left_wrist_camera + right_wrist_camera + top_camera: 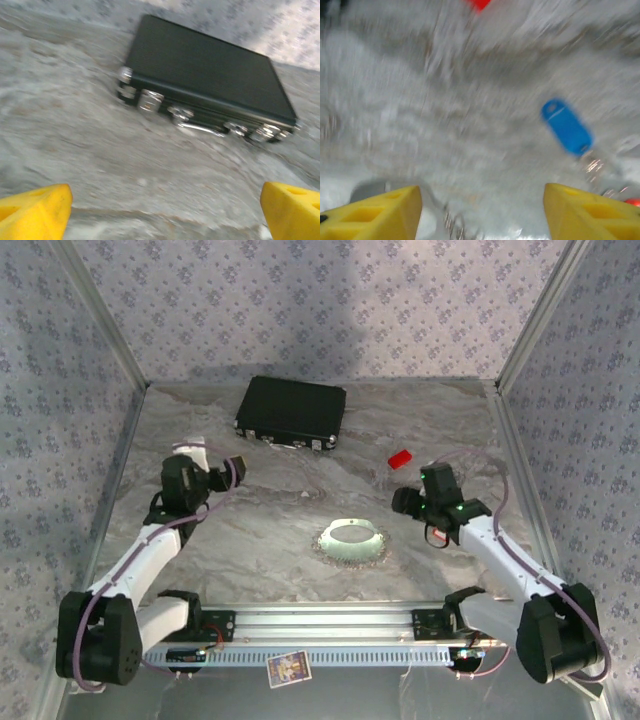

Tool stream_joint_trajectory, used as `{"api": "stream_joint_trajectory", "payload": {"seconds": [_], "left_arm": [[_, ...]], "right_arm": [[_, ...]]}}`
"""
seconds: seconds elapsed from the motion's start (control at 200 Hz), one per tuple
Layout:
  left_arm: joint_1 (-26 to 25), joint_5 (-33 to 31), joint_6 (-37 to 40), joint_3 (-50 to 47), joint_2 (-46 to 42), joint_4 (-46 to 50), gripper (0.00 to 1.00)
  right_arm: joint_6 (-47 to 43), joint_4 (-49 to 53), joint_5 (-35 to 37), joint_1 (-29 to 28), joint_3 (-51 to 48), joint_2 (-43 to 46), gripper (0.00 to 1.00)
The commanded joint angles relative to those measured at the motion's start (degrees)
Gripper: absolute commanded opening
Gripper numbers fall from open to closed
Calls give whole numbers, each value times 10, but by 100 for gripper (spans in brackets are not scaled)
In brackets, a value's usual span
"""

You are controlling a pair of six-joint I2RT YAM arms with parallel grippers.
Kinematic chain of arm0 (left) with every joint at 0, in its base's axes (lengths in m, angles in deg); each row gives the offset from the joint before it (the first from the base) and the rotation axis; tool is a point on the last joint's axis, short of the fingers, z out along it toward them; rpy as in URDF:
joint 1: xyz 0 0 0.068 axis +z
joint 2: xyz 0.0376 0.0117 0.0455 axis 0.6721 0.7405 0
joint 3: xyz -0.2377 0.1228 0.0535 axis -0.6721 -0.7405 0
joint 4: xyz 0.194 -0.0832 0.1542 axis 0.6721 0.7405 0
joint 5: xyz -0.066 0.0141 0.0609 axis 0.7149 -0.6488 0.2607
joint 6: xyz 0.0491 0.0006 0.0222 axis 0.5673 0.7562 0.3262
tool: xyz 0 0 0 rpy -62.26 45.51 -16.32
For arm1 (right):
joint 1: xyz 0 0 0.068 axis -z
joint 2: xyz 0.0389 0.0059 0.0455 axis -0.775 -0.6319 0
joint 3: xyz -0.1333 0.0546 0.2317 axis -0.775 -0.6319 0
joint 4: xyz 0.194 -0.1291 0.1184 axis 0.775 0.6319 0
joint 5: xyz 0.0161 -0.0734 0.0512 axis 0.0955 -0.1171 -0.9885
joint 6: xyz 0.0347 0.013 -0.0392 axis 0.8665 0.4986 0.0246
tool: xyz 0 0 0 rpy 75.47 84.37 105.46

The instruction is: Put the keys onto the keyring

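Blk case (291, 411) at back, white dish (352, 554) ctr, red block (400, 458) nr it

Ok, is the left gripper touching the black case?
Apart. The left wrist view shows bare table between the yellow fingers of the left gripper and the black case; the jaws stand open.

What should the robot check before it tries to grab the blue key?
1. Left hand open and empty: ok.
2. Right hand open, nothing between its fingers: ok.
3. Blue key lying on the table ahead of the right hand: ok.
4. Right wrist picture sharp enough to aim: not ok, it is blurred.
5. Keyring found: cannot tell, too small and blurry.
6. Red key found: cannot tell.
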Motion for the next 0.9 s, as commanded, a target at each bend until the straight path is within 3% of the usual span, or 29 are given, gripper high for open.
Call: {"api": "stream_joint_trajectory", "payload": {"seconds": [0.0,0.17,0.32,0.42,0.55,0.895], "left_arm": [[-59,8,-50,-4,-5,10,96],[-165,-28,-92,-26,32,-32,95],[-218,-51,-101,-26,67,-52,95],[-226,-56,-106,-26,82,-64,95],[-228,-60,-99,-20,87,-57,95],[-228,-63,-99,-19,86,-62,95]], "right_arm": [[16,87,-25,-42,31,-14,56],[-6,97,-32,-80,64,-74,50],[-2,78,-33,-100,95,-139,42],[1,67,-32,-104,107,-180,40],[10,87,-8,-110,125,-226,30],[26,122,38,-127,138,-259,28]]}}
